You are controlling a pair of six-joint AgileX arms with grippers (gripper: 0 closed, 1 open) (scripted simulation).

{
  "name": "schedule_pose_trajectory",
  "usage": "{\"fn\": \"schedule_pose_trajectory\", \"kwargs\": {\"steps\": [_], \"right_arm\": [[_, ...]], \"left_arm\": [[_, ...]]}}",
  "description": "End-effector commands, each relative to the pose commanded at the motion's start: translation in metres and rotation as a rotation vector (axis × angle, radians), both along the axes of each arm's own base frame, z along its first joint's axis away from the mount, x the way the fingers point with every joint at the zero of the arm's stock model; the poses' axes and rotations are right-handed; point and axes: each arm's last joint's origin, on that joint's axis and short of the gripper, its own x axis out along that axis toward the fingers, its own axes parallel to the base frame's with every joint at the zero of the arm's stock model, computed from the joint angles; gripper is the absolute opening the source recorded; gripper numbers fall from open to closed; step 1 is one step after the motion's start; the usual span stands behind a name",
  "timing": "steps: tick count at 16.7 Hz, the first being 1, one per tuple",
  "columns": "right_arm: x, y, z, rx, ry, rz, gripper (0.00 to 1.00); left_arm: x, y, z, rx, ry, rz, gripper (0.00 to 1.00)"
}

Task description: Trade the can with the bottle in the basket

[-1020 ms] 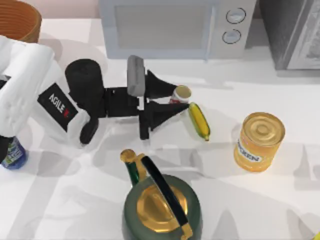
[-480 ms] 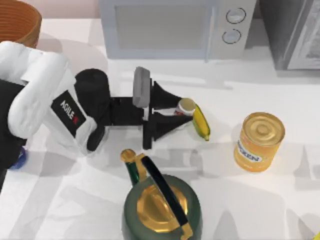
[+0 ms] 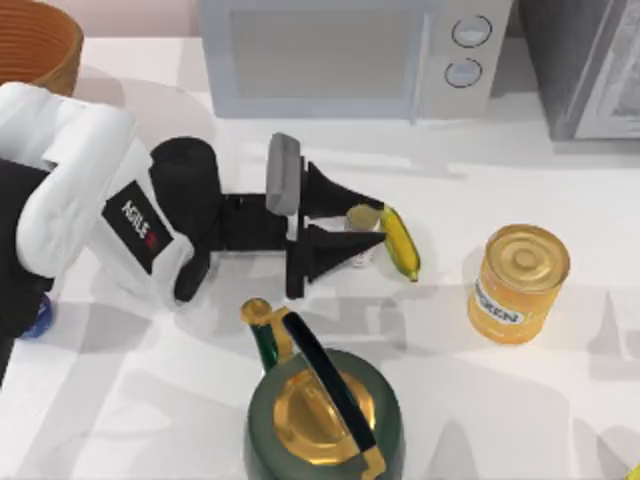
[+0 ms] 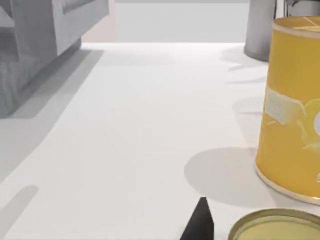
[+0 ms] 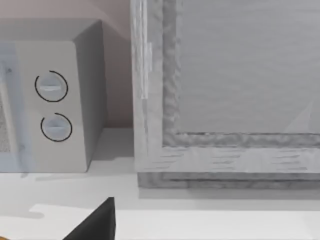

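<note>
The small white can (image 3: 362, 220) with its pale gold top stands mid-table, right beside the banana. My left gripper (image 3: 378, 221) reaches in from the left, its two black fingers shut on the can's sides. In the left wrist view the can's gold top (image 4: 275, 226) sits next to one black fingertip (image 4: 200, 221). A sliver of the blue bottle (image 3: 36, 326) peeks out under my left arm at the table's left edge. The woven basket (image 3: 40, 42) sits in the far left corner; its inside is cut off.
A green and gold kettle (image 3: 322, 402) stands just in front of the gripper. A large orange-yellow can (image 3: 518, 281) is to the right. The microwave (image 3: 340, 55) and a grey cabinet (image 3: 590, 65) line the back. One dark fingertip (image 5: 99, 222) of my right gripper shows.
My left arm carried the can right and toward the front, between its fingers. The can came down and slightly left, away from the banana, and now sits pinched between them.
</note>
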Motion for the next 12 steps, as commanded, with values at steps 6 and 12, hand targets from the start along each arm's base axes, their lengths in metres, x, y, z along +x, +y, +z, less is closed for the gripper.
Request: {"fn": "schedule_pose_trajectory", "kwargs": {"steps": [6, 12], "right_arm": [[0.0000, 0.0000, 0.0000, 0.000, 0.000, 0.000, 1.00], [0.0000, 0.0000, 0.0000, 0.000, 0.000, 0.000, 1.00]], "left_arm": [[0.0000, 0.0000, 0.0000, 0.000, 0.000, 0.000, 1.00], [0.0000, 0.0000, 0.0000, 0.000, 0.000, 0.000, 1.00]]}}
